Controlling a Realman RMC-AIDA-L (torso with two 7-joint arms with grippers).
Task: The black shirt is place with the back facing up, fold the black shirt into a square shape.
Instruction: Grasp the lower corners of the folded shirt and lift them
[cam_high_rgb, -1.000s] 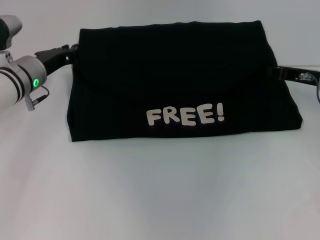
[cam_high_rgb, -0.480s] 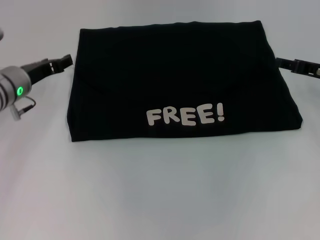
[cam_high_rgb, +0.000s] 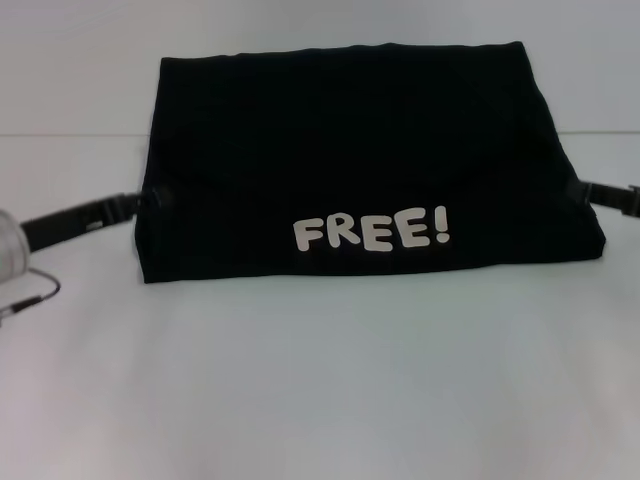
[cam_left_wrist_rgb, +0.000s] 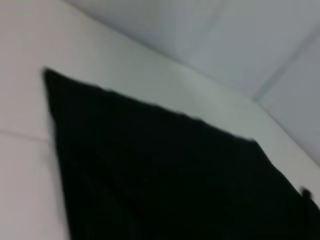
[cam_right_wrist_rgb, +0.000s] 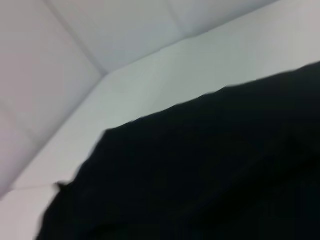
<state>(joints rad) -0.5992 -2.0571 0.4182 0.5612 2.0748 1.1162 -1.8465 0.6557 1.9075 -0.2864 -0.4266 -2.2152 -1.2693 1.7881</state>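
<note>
The black shirt (cam_high_rgb: 350, 150) lies folded into a wide rectangle on the white table, with white "FREE!" lettering (cam_high_rgb: 370, 232) showing near its front edge. A flap is folded across its upper part. My left gripper (cam_high_rgb: 148, 199) reaches in low from the left and its tip meets the shirt's left edge. My right gripper (cam_high_rgb: 590, 192) comes in from the right and meets the shirt's right edge. Black shirt fabric (cam_left_wrist_rgb: 165, 170) fills much of the left wrist view, and shirt fabric (cam_right_wrist_rgb: 200, 170) also fills the right wrist view.
The white table (cam_high_rgb: 320, 380) spreads in front of the shirt. Behind it rises a pale wall (cam_high_rgb: 80, 60). A thin cable (cam_high_rgb: 35, 295) loops off my left arm at the far left.
Both grippers have dropped from beside the shirt's upper sides to its lower sides, nearer the front. The left arm's silver body has pulled back almost out of view. The shirt has not moved.
</note>
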